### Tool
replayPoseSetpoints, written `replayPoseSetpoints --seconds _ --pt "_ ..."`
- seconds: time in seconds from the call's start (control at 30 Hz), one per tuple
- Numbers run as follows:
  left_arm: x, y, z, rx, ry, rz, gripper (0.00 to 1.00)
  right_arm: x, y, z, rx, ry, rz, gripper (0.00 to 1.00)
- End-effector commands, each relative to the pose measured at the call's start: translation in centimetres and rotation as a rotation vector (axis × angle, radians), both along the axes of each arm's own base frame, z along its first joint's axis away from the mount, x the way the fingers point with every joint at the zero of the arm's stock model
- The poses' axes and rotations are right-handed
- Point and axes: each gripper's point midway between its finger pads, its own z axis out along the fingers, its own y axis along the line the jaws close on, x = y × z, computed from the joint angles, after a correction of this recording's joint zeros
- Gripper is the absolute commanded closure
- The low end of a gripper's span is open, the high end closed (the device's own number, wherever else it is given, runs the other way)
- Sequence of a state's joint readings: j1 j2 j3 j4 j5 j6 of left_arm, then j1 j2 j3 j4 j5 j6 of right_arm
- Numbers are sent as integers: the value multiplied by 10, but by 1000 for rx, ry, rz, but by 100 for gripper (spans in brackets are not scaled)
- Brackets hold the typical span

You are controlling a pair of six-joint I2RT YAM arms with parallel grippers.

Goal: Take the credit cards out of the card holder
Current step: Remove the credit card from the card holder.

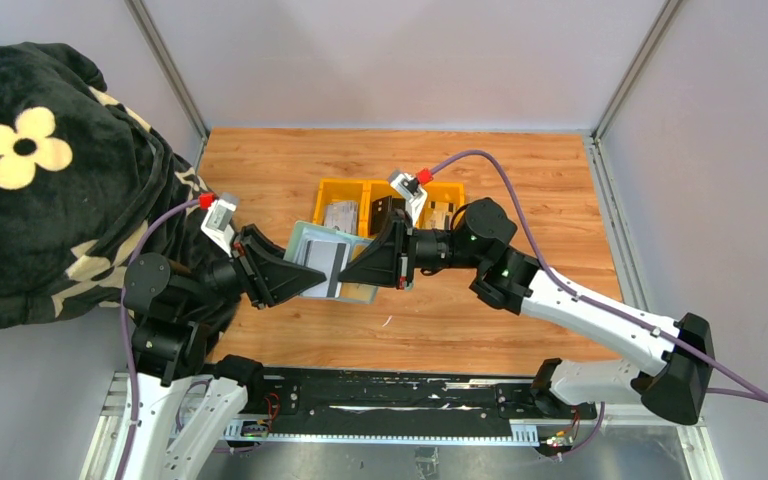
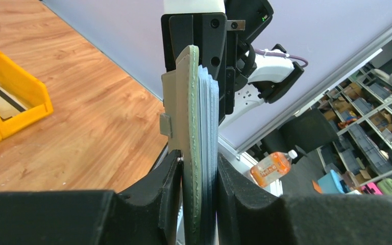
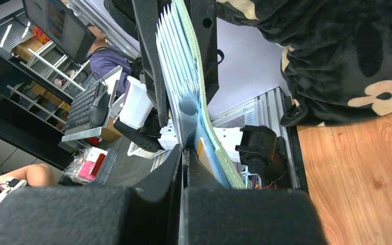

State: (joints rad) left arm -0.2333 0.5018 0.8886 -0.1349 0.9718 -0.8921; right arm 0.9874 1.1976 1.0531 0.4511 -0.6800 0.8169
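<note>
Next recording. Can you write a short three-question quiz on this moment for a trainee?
1. True or false: the card holder lies untouched on the table.
2. Look at the left pincer and the right pincer. Which one grips the card holder? A) left only B) right only C) both
3. Fill in: the yellow tray behind the card holder has ___ compartments.

Key: 1 false; 2 C; 3 three.
</note>
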Motion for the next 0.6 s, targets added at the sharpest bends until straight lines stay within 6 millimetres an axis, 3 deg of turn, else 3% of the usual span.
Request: replayPoseSetpoints --seconds 0.0,0.33,0.57 --pt "-15 -1 17 -22 -65 -54 71 -5 -9 -1 4 -22 -11 100" --pt "-14 0 24 -27 -76 -33 85 -11 -16 -5 -10 -34 -3 100" --pt "-13 1 25 -26 -79 -20 84 -12 -20 -1 -3 -32 -14 100"
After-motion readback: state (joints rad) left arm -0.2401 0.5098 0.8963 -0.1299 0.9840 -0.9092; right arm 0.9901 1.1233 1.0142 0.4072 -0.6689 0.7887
